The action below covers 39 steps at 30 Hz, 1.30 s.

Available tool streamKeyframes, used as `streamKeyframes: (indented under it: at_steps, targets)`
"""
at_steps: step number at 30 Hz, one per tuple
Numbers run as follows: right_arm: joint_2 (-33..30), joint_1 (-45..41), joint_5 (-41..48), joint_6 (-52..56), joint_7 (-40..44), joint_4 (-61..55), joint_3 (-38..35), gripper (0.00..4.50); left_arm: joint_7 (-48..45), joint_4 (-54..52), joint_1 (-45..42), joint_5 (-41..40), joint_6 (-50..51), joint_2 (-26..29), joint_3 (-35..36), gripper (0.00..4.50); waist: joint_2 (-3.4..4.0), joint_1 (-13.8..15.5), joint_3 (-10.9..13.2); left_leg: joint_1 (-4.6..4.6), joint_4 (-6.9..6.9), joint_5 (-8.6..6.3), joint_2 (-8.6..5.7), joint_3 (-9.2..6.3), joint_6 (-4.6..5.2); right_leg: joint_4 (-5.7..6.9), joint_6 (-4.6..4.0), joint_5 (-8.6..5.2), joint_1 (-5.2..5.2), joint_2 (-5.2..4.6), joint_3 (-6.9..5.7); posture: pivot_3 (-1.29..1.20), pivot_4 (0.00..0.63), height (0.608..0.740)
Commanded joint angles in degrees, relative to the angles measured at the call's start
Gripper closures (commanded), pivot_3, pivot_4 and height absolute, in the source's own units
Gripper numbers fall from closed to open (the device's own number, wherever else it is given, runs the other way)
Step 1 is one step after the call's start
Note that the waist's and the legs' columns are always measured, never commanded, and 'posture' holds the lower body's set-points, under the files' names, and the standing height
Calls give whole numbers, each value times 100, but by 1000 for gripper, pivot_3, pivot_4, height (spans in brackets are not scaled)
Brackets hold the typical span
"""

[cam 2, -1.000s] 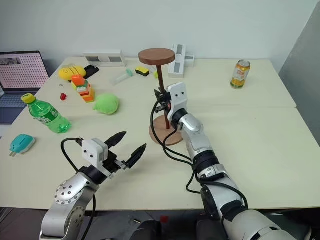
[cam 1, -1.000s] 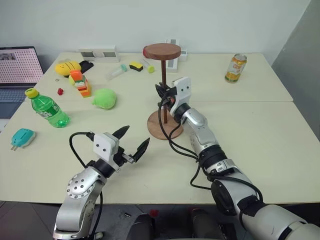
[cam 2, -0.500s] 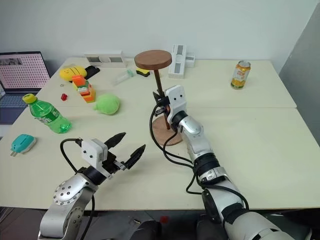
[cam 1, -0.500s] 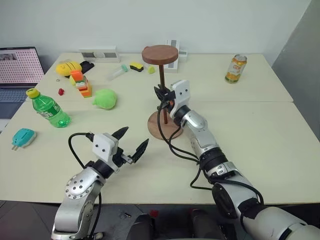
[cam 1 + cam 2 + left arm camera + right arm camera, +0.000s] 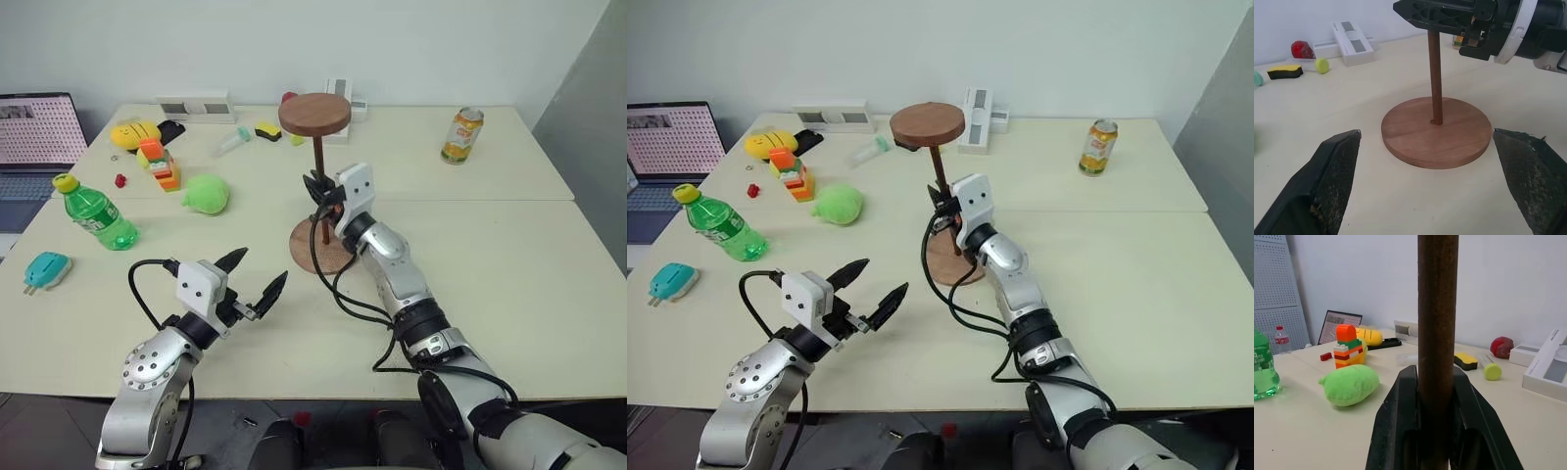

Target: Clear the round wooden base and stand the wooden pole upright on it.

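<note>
Cream tabletop (image 5: 509,264) holds a flat reddish-brown round wooden base (image 5: 1437,131). Standing just beside its centre hole, the thin dark-brown wooden pole (image 5: 1434,73) is clamped by the right gripper (image 5: 319,191). Nearby, the left gripper (image 5: 257,277) hangs spread, empty.

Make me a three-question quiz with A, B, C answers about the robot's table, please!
1. Where does the wooden pole stand?
A. Just beside the middle hole of the round wooden base
B. Flat beside the laptop
C. Inside the drink can

2. What colour is the bottle?
A. Blue
B. Green
C. Purple

3. What is the right gripper doing?
A. Hanging open over the can
B. Pinching the plush toy
C. Shut on the pole

Answers: 1 A, the left wrist view shows the pole's foot just beside the base's centre hole. 2 B, the bottle is green with a yellow cap. 3 C, the right wrist view shows both fingers pressed against the pole.
</note>
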Motion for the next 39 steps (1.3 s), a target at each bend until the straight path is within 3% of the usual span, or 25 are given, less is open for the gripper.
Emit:
streamKeyframes:
  at_steps: [1, 14, 24, 39]
  targets:
    - [-87, 104, -302, 485, -145, 606, 159, 4240, -33, -141, -22, -84, -12, 64, 55, 0, 0, 0, -1, 11, -5, -1, 0, 2, 2, -3, 0, 0, 7, 0, 2, 0, 150, 740]
    - [118, -600, 8, -78, -359, 1076, -255, 4240, 12, -186, -13, -85, -7, 21, 41, 0, 0, 10, -3, 39, -10, -9, 0, -1, 16, -7, 0, -1, 38, 0, 1, 0, 150, 740]
    - [197, -648, -36, -366, -397, 1323, -232, 4240, 68, -294, 118, -92, -13, 17, 85, 0, 3, 9, -2, 37, -10, -9, 0, -1, 17, -7, 0, -1, 35, 0, 1, 0, 150, 740]
    - [-165, 157, -454, 992, -113, 667, 368, 4240, 26, -222, 0, -128, 14, 87, 93, 0, 2, 15, -13, 44, -14, -10, 0, -5, 17, -16, 0, -1, 48, 0, -3, 0, 150, 740]
